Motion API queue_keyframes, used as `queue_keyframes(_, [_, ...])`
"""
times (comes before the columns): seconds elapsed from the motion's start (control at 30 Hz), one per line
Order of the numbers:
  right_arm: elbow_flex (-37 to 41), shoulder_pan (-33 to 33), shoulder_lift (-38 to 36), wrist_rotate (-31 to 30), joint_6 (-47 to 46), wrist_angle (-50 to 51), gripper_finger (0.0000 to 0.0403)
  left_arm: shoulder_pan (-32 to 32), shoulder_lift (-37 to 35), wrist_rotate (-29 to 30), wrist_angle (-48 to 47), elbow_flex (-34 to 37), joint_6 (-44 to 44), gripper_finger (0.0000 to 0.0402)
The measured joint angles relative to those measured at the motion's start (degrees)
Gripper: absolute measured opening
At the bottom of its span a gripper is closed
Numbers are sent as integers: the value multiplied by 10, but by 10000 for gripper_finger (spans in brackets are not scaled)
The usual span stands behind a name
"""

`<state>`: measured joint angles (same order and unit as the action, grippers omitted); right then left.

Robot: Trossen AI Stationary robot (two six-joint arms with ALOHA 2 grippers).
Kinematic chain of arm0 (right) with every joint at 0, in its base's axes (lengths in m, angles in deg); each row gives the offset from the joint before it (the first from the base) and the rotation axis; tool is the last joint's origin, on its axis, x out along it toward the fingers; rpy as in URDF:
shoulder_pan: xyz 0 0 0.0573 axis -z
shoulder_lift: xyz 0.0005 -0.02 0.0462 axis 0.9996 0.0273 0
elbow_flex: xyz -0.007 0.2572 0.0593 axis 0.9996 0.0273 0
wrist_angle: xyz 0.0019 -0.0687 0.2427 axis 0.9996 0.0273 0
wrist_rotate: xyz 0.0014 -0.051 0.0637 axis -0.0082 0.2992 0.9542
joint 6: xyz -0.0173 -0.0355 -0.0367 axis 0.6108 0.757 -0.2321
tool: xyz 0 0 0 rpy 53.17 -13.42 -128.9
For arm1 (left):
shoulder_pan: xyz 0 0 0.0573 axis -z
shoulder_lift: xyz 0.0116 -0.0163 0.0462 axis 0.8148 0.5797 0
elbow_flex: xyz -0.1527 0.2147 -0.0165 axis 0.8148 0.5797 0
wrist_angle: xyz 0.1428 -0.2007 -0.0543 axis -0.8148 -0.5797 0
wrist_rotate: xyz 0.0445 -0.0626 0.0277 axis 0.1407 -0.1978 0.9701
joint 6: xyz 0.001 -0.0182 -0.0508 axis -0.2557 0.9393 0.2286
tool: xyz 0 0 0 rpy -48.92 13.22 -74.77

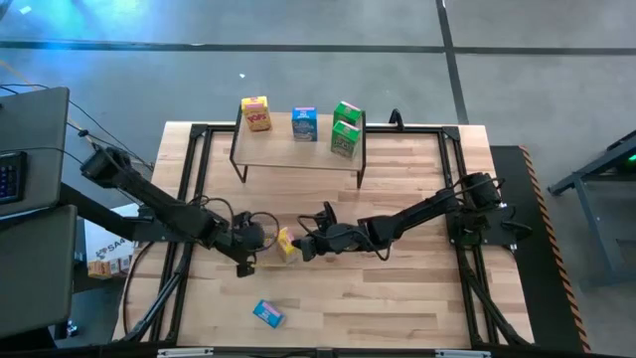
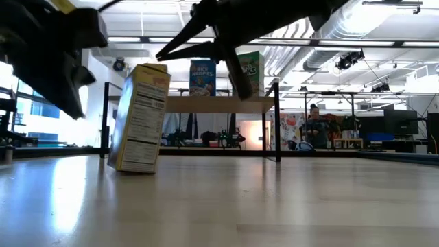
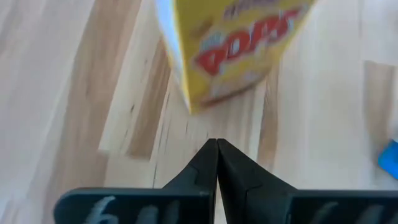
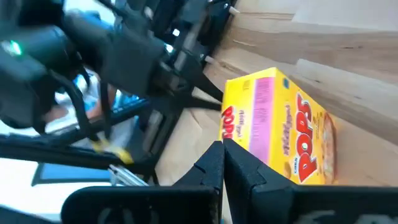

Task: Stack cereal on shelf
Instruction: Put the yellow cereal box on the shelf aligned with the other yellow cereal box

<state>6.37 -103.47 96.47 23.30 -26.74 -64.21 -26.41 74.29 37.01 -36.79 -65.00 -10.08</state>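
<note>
A yellow cereal box with red "POPS" letters [image 1: 286, 244] [image 2: 140, 116] stands on its lower end on the table and leans a little. It sits between my two grippers. My left gripper [image 1: 264, 239] [image 3: 216, 143] is shut, just short of the box [image 3: 236, 43] on its left. My right gripper [image 1: 301, 246] [image 4: 222, 143] is shut at the box's right side [image 4: 280, 134]. The shelf [image 1: 288, 151] carries one yellow box [image 1: 256, 113], one blue box [image 1: 304, 123] and two green boxes [image 1: 345, 137]. Another blue box [image 1: 267, 313] lies flat near the table's front edge. My right gripper's shut fingertips [image 4: 214, 155] stand at the yellow box's upper corner, coming level from the table's right. I cannot tell whether they touch it. My left gripper touches nothing; bare table shows between its tips and the box.
The shelf's black legs [image 1: 360, 174] stand on the far part of the table. Black frame rails [image 1: 189, 169] run along the table's left and right sides. A monitor and equipment [image 1: 30, 129] sit off the left edge. Open wood lies between the shelf and the grippers.
</note>
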Motion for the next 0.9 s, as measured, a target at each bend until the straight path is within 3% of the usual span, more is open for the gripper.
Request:
queue_keyframes(0.2, [0, 7, -55, -3, 49, 97, 0, 13, -144, -27, -56, 0, 14, 0])
queue_keyframes(0.33, [-1, 13, -106, -6, 86, 176, 0, 10, -228, -30, -52, -6, -52, 0])
queue_keyframes(0.5, [-1, 15, -162, -25, 99, 242, 0, -35, -257, -42, -52, -53, -144, 16])
queue_keyframes(0.63, [-1, 15, -191, -37, 108, 276, 0, -84, -234, -116, -62, -95, -229, 66])
queue_keyframes(0.8, [-1, 15, -213, -41, 109, 295, 0, -148, -187, -237, -101, -146, -318, 162])
queue_keyframes(0.9, [-1, 15, -220, -42, 108, 295, 0, -181, -147, -281, -129, -182, -366, 221])
